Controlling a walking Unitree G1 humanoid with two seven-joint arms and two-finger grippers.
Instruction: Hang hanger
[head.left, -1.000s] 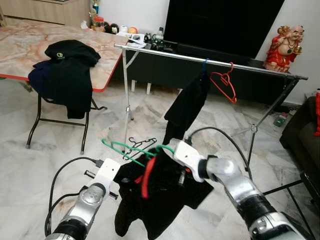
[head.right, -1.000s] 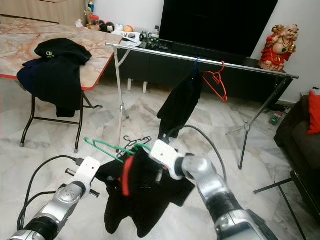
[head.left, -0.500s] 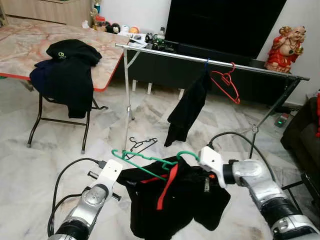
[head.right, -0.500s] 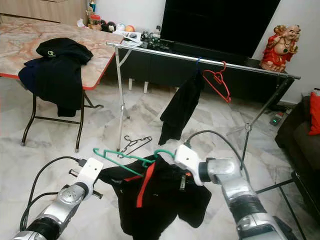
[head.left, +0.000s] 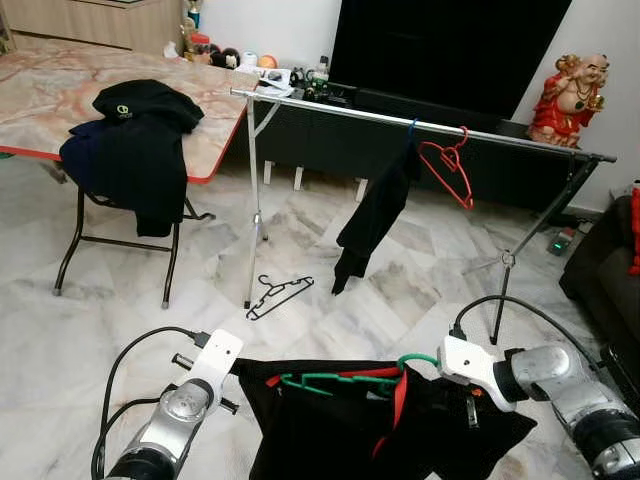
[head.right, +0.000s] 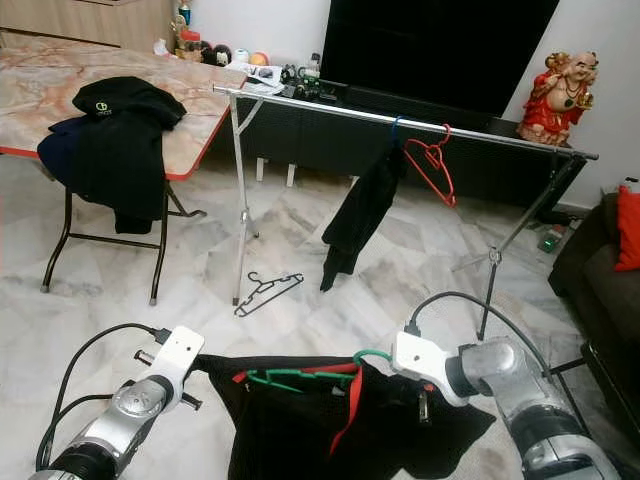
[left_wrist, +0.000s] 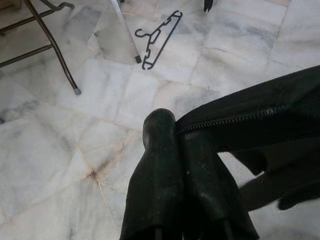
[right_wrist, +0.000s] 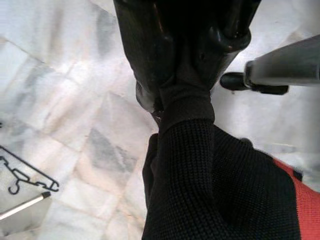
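left tool (left_wrist: 182, 145) clamped on garment (head.left: 340, 425) edge | right tool (right_wrist: 187, 80) pinching its knit cuff | green hanger (head.left: 345, 380) between both tools, partly buried in cloth | garment's lower part cut off | rail (head.left: 400, 120) beyond

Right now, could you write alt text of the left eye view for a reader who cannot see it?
Two end effectors, left and right, stretch a black garment on a green hanger low over a marble floor. Behind stands a metal rail with a black cloth and a red hanger; a black hanger lies on the floor.
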